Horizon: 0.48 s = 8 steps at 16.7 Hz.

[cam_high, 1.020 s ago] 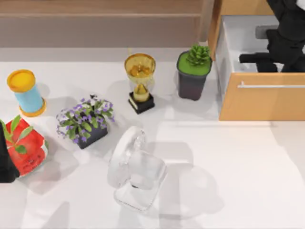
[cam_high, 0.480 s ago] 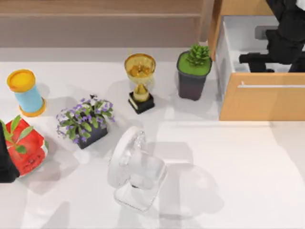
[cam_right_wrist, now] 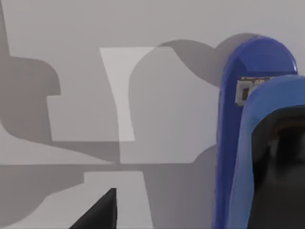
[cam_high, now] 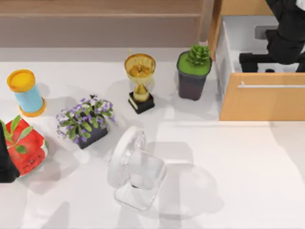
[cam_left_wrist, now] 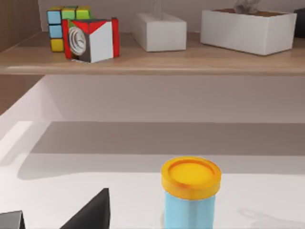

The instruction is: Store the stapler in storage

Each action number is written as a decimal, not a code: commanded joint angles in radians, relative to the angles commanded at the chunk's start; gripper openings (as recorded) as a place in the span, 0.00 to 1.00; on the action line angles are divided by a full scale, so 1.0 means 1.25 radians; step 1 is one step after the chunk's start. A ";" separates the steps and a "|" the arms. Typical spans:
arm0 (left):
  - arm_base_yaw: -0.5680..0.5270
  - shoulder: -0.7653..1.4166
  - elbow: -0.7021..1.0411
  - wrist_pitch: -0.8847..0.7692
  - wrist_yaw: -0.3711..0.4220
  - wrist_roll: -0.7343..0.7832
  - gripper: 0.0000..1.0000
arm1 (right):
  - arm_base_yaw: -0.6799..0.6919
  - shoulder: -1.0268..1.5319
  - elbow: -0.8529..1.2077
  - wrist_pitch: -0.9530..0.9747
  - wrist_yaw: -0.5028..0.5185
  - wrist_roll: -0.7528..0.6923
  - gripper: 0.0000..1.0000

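The storage (cam_high: 262,102) is the light-wood drawer at the right, pulled open to show its white inside, with a silver bar handle (cam_high: 271,86) on the front. My right gripper (cam_high: 255,61) reaches down into it. In the right wrist view the blue stapler (cam_right_wrist: 233,119) sits close over the drawer's white floor, its shadow right beside it. My right gripper (cam_right_wrist: 186,195) stands open there: one dark finger overlaps the stapler, and bare floor shows between the stapler and the other fingertip (cam_right_wrist: 97,212). My left gripper (cam_left_wrist: 52,217) is parked open at the table's left edge.
On the table stand a potted succulent (cam_high: 194,71) just left of the drawer, a gold trophy (cam_high: 140,81), a purple flower pot (cam_high: 85,121), a blue canister with an orange lid (cam_high: 26,92), a red carton (cam_high: 26,148) and a white desk fan (cam_high: 136,169). A shelf unit (cam_high: 100,24) runs along the back.
My right arm has stayed nearly in place over the drawer while its fingers spread apart. The left arm and the table's objects have not moved.
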 joint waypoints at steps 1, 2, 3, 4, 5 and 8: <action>0.000 0.000 0.000 0.000 0.000 0.000 1.00 | 0.000 0.000 0.000 0.000 0.000 0.000 1.00; 0.000 0.000 0.000 0.000 0.000 0.000 1.00 | -0.002 0.000 0.000 0.000 0.000 0.000 1.00; 0.000 0.000 0.000 0.000 0.000 0.000 1.00 | -0.002 0.000 0.000 0.000 0.000 0.000 1.00; 0.000 0.000 0.000 0.000 0.000 0.000 1.00 | -0.001 -0.004 -0.003 0.003 0.001 -0.001 1.00; 0.000 0.000 0.000 0.000 0.000 0.000 1.00 | -0.001 -0.013 -0.010 0.010 0.004 -0.003 1.00; 0.000 0.000 0.000 0.000 0.000 0.000 1.00 | 0.003 -0.075 -0.061 0.065 0.020 -0.017 1.00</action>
